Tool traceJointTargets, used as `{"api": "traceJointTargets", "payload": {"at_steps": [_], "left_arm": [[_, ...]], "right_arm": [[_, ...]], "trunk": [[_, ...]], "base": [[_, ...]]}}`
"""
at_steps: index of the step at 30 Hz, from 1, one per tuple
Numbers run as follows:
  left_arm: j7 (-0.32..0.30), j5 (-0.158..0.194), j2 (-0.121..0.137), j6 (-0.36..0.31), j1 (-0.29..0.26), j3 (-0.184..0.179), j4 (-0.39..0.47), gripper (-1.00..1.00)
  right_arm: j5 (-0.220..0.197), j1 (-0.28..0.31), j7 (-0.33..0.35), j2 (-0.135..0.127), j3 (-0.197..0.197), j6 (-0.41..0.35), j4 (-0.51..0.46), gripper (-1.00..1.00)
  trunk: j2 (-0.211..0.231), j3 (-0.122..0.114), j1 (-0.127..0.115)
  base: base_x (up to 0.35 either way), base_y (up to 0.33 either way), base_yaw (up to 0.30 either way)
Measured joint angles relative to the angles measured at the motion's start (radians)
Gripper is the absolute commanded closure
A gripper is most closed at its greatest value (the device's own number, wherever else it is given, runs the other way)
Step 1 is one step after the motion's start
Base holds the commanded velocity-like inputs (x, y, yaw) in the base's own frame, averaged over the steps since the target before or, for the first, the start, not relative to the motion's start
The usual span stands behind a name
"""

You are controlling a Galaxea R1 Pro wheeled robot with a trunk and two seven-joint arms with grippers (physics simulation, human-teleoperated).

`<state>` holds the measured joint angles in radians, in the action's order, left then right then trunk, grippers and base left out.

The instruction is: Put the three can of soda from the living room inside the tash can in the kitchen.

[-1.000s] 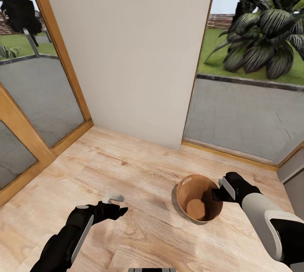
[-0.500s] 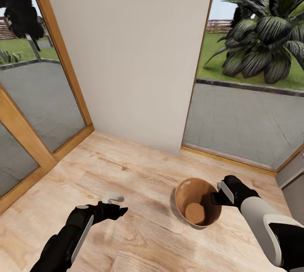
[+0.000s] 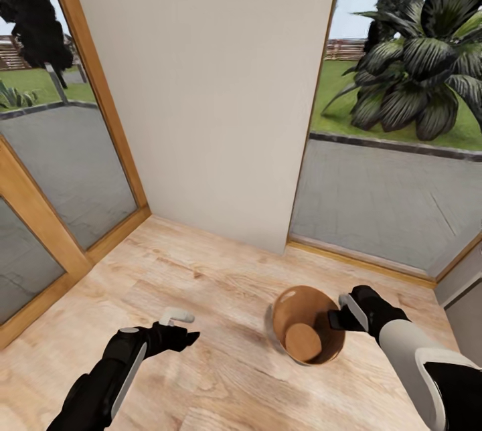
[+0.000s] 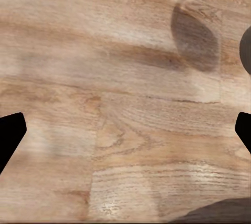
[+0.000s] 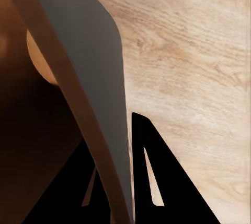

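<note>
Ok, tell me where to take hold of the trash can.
Grip the trash can by its thin rim wall, coming from above with one finger inside and one outside. It stands upright and open, too wide to span. The right claw pinches it that way.

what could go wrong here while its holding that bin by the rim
1. The right gripper pinches the tash can only by its thin rim wall; the right wrist view shows the fingers straddling the wall, so the bin could tilt or slip out.
2. The wall and glass doors stand close ahead, so driving or turning may bump them.
3. The left gripper hangs open and empty above the floor and could catch something.
</note>
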<state>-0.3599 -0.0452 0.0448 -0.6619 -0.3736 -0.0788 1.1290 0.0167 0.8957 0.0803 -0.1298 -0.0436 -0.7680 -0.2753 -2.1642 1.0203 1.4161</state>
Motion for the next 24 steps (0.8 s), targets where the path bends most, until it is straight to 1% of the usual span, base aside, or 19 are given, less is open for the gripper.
{"api": "traceJointTargets", "payload": {"at_steps": [2, 5, 6, 8, 9, 12, 13, 16, 20, 24], "left_arm": [[0.008, -0.001, -0.002, 0.000, 0.002, 0.007, -0.006, -1.00], [0.039, -0.002, -0.002, -0.001, 0.003, 0.036, -0.011, -1.00], [0.053, -0.003, -0.001, -0.003, 0.004, 0.057, -0.015, -1.00], [0.060, -0.003, 0.001, -0.004, 0.004, 0.077, -0.023, -1.00], [0.064, -0.002, 0.004, -0.003, 0.005, 0.102, -0.045, -1.00], [0.065, 0.001, 0.005, -0.001, 0.005, 0.113, -0.062, -1.00], [0.065, 0.002, 0.005, 0.000, 0.006, 0.116, -0.066, -1.00], [0.064, 0.005, 0.006, 0.001, 0.006, 0.118, -0.065, -1.00], [0.064, 0.006, 0.006, 0.001, 0.007, 0.119, -0.063, -1.00], [0.064, 0.007, 0.006, 0.002, 0.007, 0.120, -0.062, -1.00]], "right_arm": [[-0.012, -0.006, 0.008, 0.002, -0.003, 0.003, -0.001, 1.00], [-0.002, -0.016, 0.023, 0.003, -0.004, 0.006, -0.015, 1.00], [0.002, -0.026, 0.030, 0.002, -0.003, 0.007, -0.029, 1.00], [-0.003, -0.038, 0.037, 0.002, -0.005, 0.007, -0.047, 1.00], [-0.001, -0.060, 0.045, 0.004, -0.003, 0.007, -0.079, 1.00], [-0.003, -0.077, 0.058, 0.007, -0.001, 0.006, -0.095, 1.00], [0.004, -0.082, 0.061, 0.012, -0.001, 0.007, -0.099, 1.00], [-0.006, -0.100, 0.066, 0.025, -0.002, 0.025, -0.105, 1.00], [0.003, -0.107, 0.066, 0.030, -0.003, 0.060, -0.107, 1.00], [-0.002, -0.110, 0.067, 0.032, -0.002, 0.076, -0.108, 1.00]], "trunk": [[0.014, -0.010, -0.008], [0.035, -0.024, -0.019], [0.042, -0.029, -0.023], [0.056, -0.038, -0.031], [0.063, -0.043, -0.035], [0.084, -0.057, -0.046], [0.091, -0.062, -0.050], [0.112, -0.077, -0.061], [0.140, -0.096, -0.077], [0.168, -0.115, -0.092]], "base": [[0.000, 0.000, 0.000], [0.000, 0.000, 0.000], [0.000, 0.000, 0.000], [0.000, 0.000, 0.000], [0.000, 0.000, 0.000], [0.000, 0.000, 0.000], [0.000, 0.000, 0.000], [0.000, 0.000, 0.000], [0.000, 0.000, 0.000], [0.000, 0.000, 0.000]]}}
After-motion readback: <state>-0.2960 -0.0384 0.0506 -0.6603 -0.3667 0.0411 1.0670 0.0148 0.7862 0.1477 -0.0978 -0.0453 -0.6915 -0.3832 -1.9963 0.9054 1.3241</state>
